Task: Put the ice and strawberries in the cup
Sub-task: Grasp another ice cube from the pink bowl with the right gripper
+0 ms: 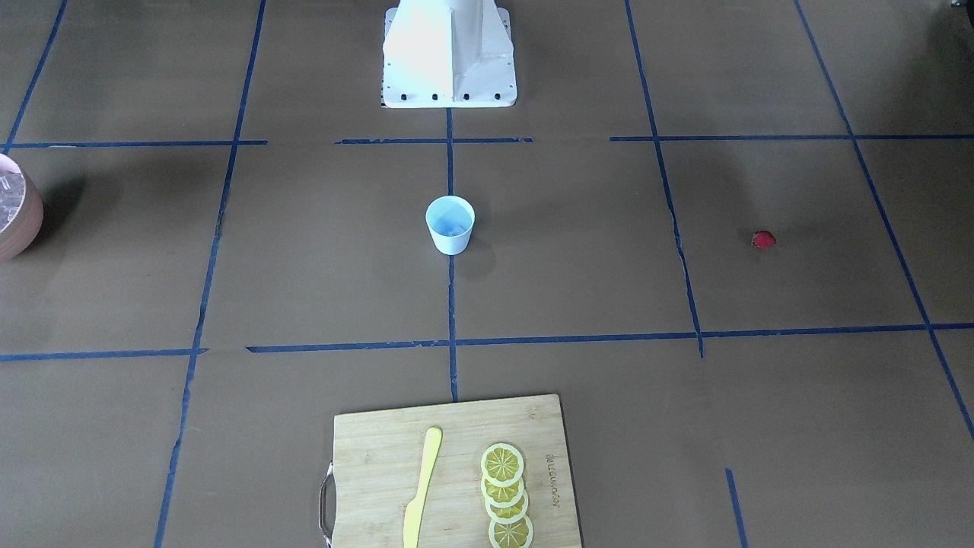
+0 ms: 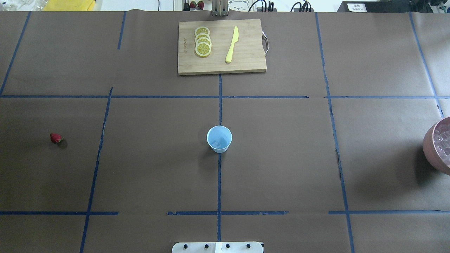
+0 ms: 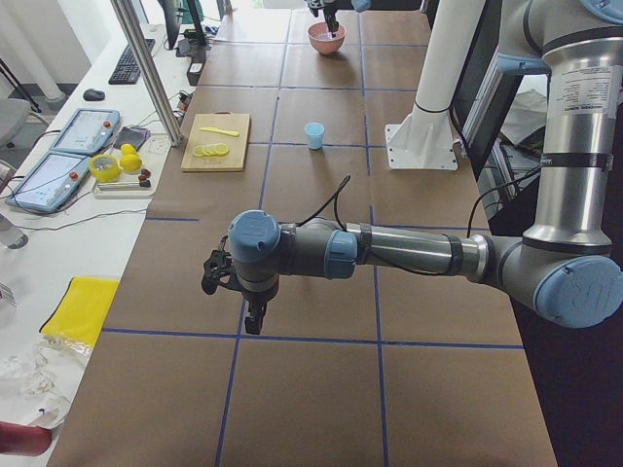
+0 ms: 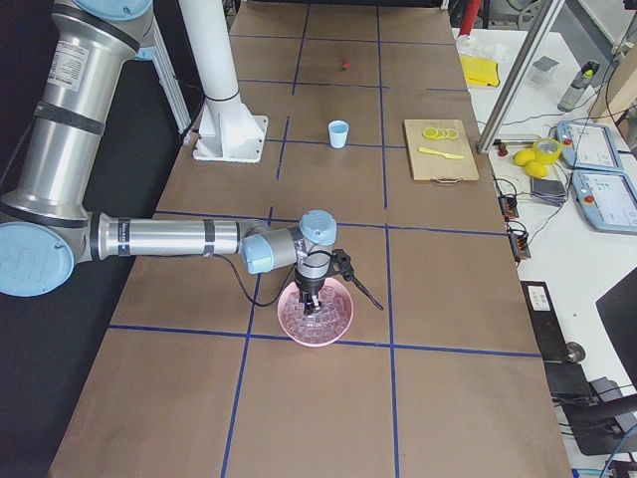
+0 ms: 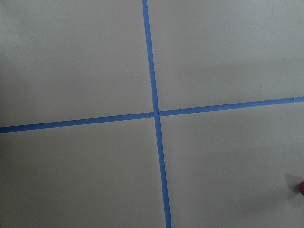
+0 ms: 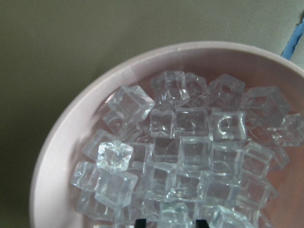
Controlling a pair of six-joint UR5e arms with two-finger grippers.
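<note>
The pale blue cup (image 2: 219, 139) stands upright at the table's middle, with a clear ice cube (image 2: 216, 143) in it. It also shows in the front view (image 1: 450, 224). The dark-red strawberry (image 2: 55, 137) lies alone on the robot's left side and just shows at the left wrist view's right edge (image 5: 301, 187). My right gripper (image 6: 171, 223) is just above the ice (image 6: 190, 142) in the pink bowl (image 4: 317, 311), its two fingertips (image 6: 140, 222) apart and open. My left gripper (image 3: 250, 316) hangs over bare table; I cannot tell whether it is open or shut.
A wooden cutting board (image 2: 221, 47) at the far middle holds lemon slices (image 2: 203, 41) and a yellow knife (image 2: 232, 44). The robot's white base (image 1: 449, 53) stands at the near middle edge. The pink bowl (image 2: 439, 146) sits at the table's right edge.
</note>
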